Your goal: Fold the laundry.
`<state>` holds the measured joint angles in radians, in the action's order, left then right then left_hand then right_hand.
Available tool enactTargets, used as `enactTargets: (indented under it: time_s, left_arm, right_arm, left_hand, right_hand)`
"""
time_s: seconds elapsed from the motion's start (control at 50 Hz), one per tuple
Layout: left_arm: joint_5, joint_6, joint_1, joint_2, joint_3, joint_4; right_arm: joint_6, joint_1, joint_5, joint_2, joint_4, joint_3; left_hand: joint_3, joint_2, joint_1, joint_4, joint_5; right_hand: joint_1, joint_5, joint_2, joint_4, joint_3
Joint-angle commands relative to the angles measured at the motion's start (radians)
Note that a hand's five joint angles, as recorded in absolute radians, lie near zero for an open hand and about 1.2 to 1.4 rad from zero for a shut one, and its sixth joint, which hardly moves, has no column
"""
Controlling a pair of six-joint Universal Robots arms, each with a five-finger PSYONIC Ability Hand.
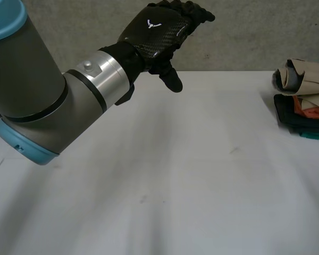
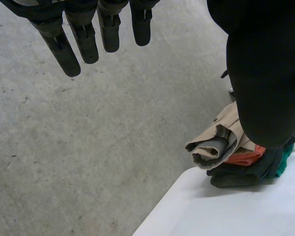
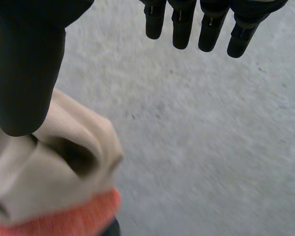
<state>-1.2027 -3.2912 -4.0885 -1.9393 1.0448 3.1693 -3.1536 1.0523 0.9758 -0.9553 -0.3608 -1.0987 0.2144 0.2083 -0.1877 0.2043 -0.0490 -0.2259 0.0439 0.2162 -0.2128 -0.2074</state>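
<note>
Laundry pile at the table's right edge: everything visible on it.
The pile is a loose stack of soft cloth on the table, near its far right corner: a rolled beige garment with grey lining on top, orange beneath, then black, teal lowest. The open right hand hovers by the beige; contact unclear.

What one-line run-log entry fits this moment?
left hand: open, raised | right hand: open, by pile | pile: on table, right edge

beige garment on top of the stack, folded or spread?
Folded. The beige garment lies as a compact bundle atop the stack of clothes at the edge of the table; the left wrist view shows its doubled layers.
</note>
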Motion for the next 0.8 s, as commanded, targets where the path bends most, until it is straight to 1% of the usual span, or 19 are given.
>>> enactTargets:
  time_s: [0.02, 0.08, 0.1, 0.16, 0.18, 0.24, 0.26, 0.32, 0.38, 0.44, 0.48, 0.5, 0.56, 0.58, 0.64, 0.66, 0.72, 0.74, 0.8]
  left_arm:
    - [0.000, -0.001, 0.016, 0.000, 0.000, 0.000]
    - [0.002, -0.001, 0.022, 0.000, 0.000, -0.002]
    - [0.003, -0.001, 0.025, 0.000, 0.000, 0.000]
    - [0.005, -0.001, 0.028, 0.002, -0.003, 0.000]
    - [0.005, 0.001, 0.030, 0.003, -0.009, 0.001]
    - [0.005, 0.004, 0.030, 0.011, -0.020, 0.003]
    - [0.005, 0.010, 0.028, 0.020, -0.031, 0.006]
    - [-0.001, 0.031, 0.022, 0.039, -0.049, 0.011]
    - [-0.015, 0.064, 0.010, 0.060, -0.072, 0.011]
    - [-0.078, 0.068, -0.024, 0.078, -0.086, 0.009]
    - [-0.125, 0.065, -0.064, 0.095, -0.088, 0.002]
    - [-0.168, 0.064, -0.120, 0.114, -0.088, -0.009]
    - [-0.219, 0.045, -0.219, 0.131, -0.080, -0.054]
    - [-0.245, 0.006, -0.280, 0.131, -0.074, -0.099]
    - [-0.261, -0.115, -0.360, 0.126, -0.054, -0.152]
    - [-0.261, -0.213, -0.406, 0.109, -0.031, -0.169]
    - [-0.262, -0.364, -0.467, 0.053, 0.004, -0.167]
    - [-0.261, -0.448, -0.504, 0.011, 0.021, -0.158]
    - [-0.255, -0.540, -0.558, -0.064, 0.026, -0.115]
  right_arm:
    - [0.243, -0.098, 0.027, -0.111, 0.221, -0.063]
    - [0.361, -0.144, 0.125, -0.126, 0.281, -0.052]
    - [0.422, -0.159, 0.200, -0.138, 0.284, -0.043]
    - [0.509, -0.163, 0.302, -0.164, 0.269, -0.024]
    - [0.547, -0.156, 0.360, -0.181, 0.243, -0.014]
    - [0.561, -0.117, 0.400, -0.209, 0.169, -0.017]
    - [0.552, -0.056, 0.394, -0.233, 0.117, -0.026]
    - [0.526, 0.040, 0.386, -0.278, 0.036, -0.059]
    - [0.481, 0.147, 0.363, -0.370, -0.075, -0.151]
    - [0.428, 0.265, 0.305, -0.451, -0.193, -0.277]
    - [0.402, 0.334, 0.265, -0.477, -0.243, -0.340]
    - [0.385, 0.403, 0.229, -0.491, -0.283, -0.398]
    - [0.383, 0.504, 0.204, -0.499, -0.306, -0.473]
    - [0.385, 0.568, 0.195, -0.499, -0.305, -0.515]
    - [0.392, 0.649, 0.198, -0.490, -0.291, -0.569]
    - [0.409, 0.693, 0.201, -0.487, -0.276, -0.599]
    - [0.452, 0.742, 0.205, -0.470, -0.244, -0.635]
    - [0.484, 0.767, 0.210, -0.438, -0.219, -0.647]
    - [0.542, 0.798, 0.219, -0.372, -0.173, -0.662]
  left_hand:
    - [-0.001, 0.005, -0.026, 0.009, 0.010]
    - [-0.001, 0.005, -0.026, 0.009, 0.010]
    - [-0.001, 0.005, -0.026, 0.009, 0.010]
    - [-0.001, 0.005, -0.026, 0.009, 0.010]
    - [-0.001, 0.005, -0.026, 0.009, 0.010]
    - [-0.004, 0.002, -0.023, 0.006, 0.013]
    - [-0.004, 0.002, -0.023, 0.006, 0.013]
    - [-0.001, 0.005, -0.026, 0.009, 0.010]
    - [-0.001, 0.005, -0.026, 0.009, 0.010]
    - [-0.004, 0.002, -0.023, 0.006, 0.013]
    - [-0.004, 0.002, -0.023, 0.006, 0.013]
    - [-0.001, 0.005, -0.026, 0.009, 0.010]
    - [-0.001, 0.005, -0.026, 0.009, 0.010]
    - [-0.001, 0.005, -0.026, 0.009, 0.010]
    - [-0.001, 0.005, -0.026, 0.009, 0.010]
    - [-0.001, 0.005, -0.026, 0.009, 0.010]
    - [-0.001, 0.005, -0.026, 0.009, 0.010]
    - [-0.007, -0.001, -0.020, 0.003, 0.016]
    - [-0.018, -0.012, -0.008, -0.008, 0.028]
  right_hand:
    - [0.051, -0.044, -0.042, 0.038, 0.033]
    - [0.051, -0.044, -0.042, 0.038, 0.033]
    - [0.051, -0.044, -0.042, 0.038, 0.033]
    - [0.051, -0.044, -0.042, 0.038, 0.033]
    - [0.051, -0.044, -0.042, 0.038, 0.033]
    - [0.051, -0.044, -0.042, 0.038, 0.033]
    - [0.051, -0.044, -0.042, 0.038, 0.033]
    - [0.051, -0.044, -0.042, 0.038, 0.033]
    - [0.051, -0.044, -0.042, 0.038, 0.033]
    - [0.051, -0.044, -0.042, 0.038, 0.033]
    - [0.051, -0.044, -0.042, 0.038, 0.033]
    - [0.051, -0.044, -0.042, 0.038, 0.033]
    - [0.051, -0.044, -0.042, 0.038, 0.033]
    - [0.051, -0.044, -0.042, 0.038, 0.033]
    - [0.051, -0.044, -0.042, 0.038, 0.033]
    - [0.051, -0.044, -0.042, 0.038, 0.033]
    - [0.051, -0.044, -0.042, 0.038, 0.033]
    - [0.051, -0.044, -0.042, 0.038, 0.033]
    - [0.051, -0.044, -0.042, 0.038, 0.033]
